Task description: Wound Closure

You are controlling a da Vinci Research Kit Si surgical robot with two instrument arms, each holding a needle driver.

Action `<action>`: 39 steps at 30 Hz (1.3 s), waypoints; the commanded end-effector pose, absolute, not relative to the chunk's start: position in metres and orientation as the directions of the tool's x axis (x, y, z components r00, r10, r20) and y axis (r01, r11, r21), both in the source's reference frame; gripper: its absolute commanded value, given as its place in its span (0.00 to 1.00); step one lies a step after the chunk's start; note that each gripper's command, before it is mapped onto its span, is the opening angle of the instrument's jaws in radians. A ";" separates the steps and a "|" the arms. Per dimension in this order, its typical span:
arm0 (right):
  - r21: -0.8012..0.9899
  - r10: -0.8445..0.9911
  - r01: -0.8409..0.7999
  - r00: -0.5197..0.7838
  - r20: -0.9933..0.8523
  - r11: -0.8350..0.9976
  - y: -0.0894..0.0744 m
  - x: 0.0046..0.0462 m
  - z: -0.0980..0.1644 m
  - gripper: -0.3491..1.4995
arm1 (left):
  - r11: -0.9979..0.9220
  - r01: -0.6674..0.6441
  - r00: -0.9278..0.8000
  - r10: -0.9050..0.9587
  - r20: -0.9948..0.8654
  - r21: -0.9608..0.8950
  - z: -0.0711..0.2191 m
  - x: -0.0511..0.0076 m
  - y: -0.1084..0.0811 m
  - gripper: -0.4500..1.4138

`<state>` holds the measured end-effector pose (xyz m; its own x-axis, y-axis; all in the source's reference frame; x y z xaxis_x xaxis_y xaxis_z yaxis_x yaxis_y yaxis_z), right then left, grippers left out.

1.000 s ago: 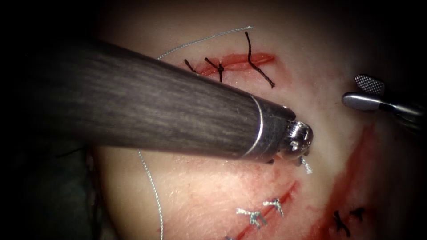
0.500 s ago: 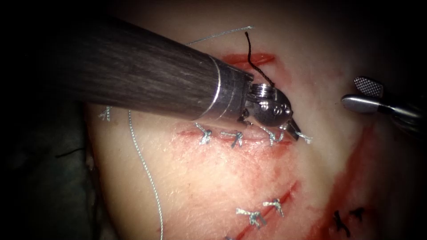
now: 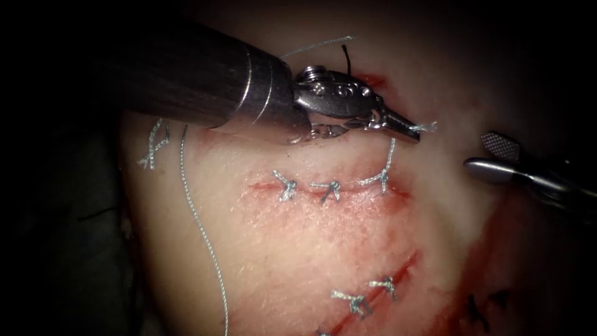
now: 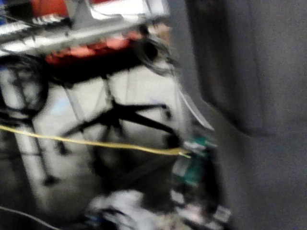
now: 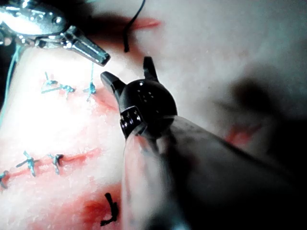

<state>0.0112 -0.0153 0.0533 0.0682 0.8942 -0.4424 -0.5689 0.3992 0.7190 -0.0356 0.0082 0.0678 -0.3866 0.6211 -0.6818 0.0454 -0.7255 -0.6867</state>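
On the tissue [image 3: 298,249] a short cut [image 3: 348,188] carries three pale blue stitches. My left tool [image 3: 407,130] reaches in from the upper left, and its jaws are shut on the pale thread [image 3: 390,155]. The thread rises from the rightmost knot [image 3: 384,181], on the cut's right end, and its frayed end sticks out past the jaw tips. My right tool [image 3: 484,154] waits to the right of the cut with open jaws holding nothing. In the right wrist view, the right tool [image 5: 123,70] is open close beside the left tool's tip [image 5: 91,51].
A long loose pale thread [image 3: 202,236] trails down the tissue's left side, near a small thread loop [image 3: 155,143]. Another stitched cut [image 3: 373,289] lies below. A dark thread end [image 3: 346,59] stands above the left tool. Dark knots [image 3: 479,309] sit in red fluid at lower right.
The left tool has drawn back up and to the left, uncovering the stitched cut and lifting the thread tail from the rightmost knot. The right tool has edged slightly left and down.
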 end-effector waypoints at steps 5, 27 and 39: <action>0.790 0.942 -0.545 0.002 -0.335 0.282 -0.018 0.0156 0.055 0.83 | -0.712 0.054 -0.387 0.631 -0.672 -0.700 0.069 -0.0364 0.008 0.00; 0.878 0.963 -0.456 -0.141 -0.231 0.144 -0.017 0.0214 0.057 0.90 | -0.671 0.062 -0.403 0.661 -0.633 -0.739 0.069 -0.0361 0.006 0.00; 0.871 0.958 -0.465 -0.141 -0.248 0.157 -0.017 0.0241 0.060 0.94 | -0.660 0.068 -0.397 0.670 -0.627 -0.748 0.068 -0.0362 0.006 0.00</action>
<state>0.0234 -0.0168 0.0596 -0.1425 0.9583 -0.2477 -0.4686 0.1551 0.8697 -0.0358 0.0057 0.0679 -0.3979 0.6710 -0.6257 0.0715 -0.6572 -0.7503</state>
